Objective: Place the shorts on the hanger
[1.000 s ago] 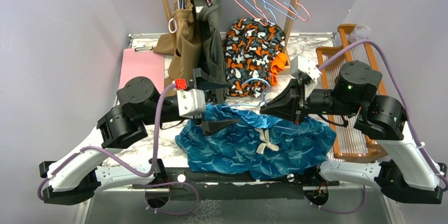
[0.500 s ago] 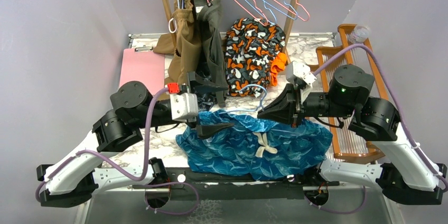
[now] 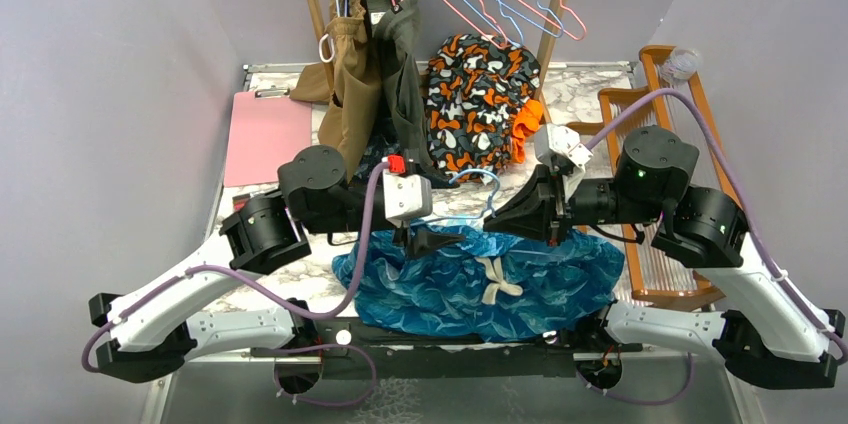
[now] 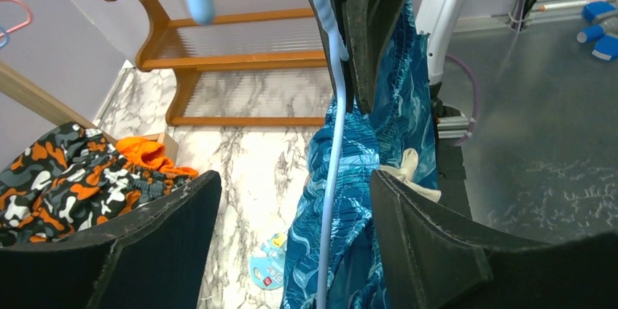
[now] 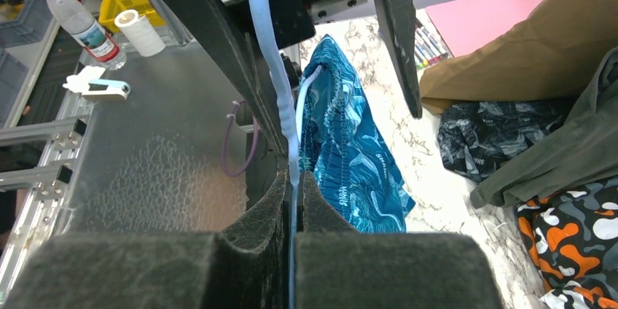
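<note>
Left arm's swung in toward the middle since a second ago. My left gripper is spread wide either side of the hanger wire, not touching it. Right gripper is clenched on that wire. Shorts are heaped at the table's 6 o'clock, with the hanger at their 12 o'clock edge.

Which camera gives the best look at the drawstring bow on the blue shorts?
The top external view: the whole cream drawstring bow lies on the teal-blue shorts. The left wrist view catches only part of the bow at the shorts' edge; the right wrist view shows none of it.
</note>
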You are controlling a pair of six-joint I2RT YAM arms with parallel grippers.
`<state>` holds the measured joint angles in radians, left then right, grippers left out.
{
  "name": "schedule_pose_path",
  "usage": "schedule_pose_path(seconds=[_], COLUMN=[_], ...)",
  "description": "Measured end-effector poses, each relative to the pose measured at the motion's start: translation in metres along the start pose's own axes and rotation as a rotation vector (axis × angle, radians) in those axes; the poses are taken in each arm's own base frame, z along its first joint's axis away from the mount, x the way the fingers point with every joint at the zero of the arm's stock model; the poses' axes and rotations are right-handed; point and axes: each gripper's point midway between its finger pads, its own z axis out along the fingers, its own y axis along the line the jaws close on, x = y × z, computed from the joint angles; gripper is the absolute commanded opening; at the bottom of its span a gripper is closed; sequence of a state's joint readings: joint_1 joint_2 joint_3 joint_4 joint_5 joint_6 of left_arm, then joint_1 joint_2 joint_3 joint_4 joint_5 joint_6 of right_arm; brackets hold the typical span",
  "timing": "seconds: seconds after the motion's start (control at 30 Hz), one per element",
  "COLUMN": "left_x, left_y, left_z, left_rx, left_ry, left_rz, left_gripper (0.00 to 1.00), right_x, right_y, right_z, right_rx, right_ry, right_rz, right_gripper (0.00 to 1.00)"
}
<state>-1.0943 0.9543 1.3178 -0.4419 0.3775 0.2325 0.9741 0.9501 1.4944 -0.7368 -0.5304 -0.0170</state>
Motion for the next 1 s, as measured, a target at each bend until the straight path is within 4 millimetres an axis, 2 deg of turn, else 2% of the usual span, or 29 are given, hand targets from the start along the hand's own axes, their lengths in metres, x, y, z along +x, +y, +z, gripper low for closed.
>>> schedule_pose_path(seconds=[0.13,0.3,0.37,0.5,0.67,0.8,0.83,0.87,0.9,1.0], left_x=[0.008,0.013,0.012,0.013,0.017,0.019,0.019,0.019,0.020,0.020], left_y=[-0.003,-0.006,-0.008,-0.010,-0.012,-0.014,-0.014,-0.014,-0.011,-0.006], left_z=[0.008,0.012,0.012,0.014,0.019,0.020,0.020,0.020,0.020,0.018], left_rx=[0.031,0.055,0.063,0.078,0.099,0.109,0.109,0.107,0.091,0.060], left_ry=[0.022,0.038,0.035,0.036,0.047,0.053,0.053,0.053,0.058,0.058], left_rz=[-0.013,-0.025,-0.028,-0.031,-0.039,-0.042,-0.041,-0.041,-0.041,-0.038], left_gripper=[0.62,0.43,0.33,0.25,0.00,0.00,0.00,0.00,0.00,0.00], right_x=[-0.001,0.001,0.001,0.004,0.008,0.008,0.008,0.008,0.007,0.005], right_y=[0.000,-0.002,-0.002,-0.004,-0.006,-0.008,-0.008,-0.008,-0.008,-0.010], right_z=[0.000,0.000,0.000,0.002,0.003,0.003,0.003,0.003,0.003,0.002], right_rx=[0.000,0.002,0.002,0.003,0.009,0.016,0.016,0.016,0.016,0.036], right_ry=[-0.005,0.001,0.001,0.009,0.017,0.018,0.018,0.018,0.014,0.010], right_rz=[-0.007,-0.029,-0.040,-0.058,-0.066,-0.072,-0.072,-0.071,-0.070,-0.054], right_gripper=[0.01,0.01,0.01,0.01,0.01,0.01,0.09,0.24,0.57,0.61])
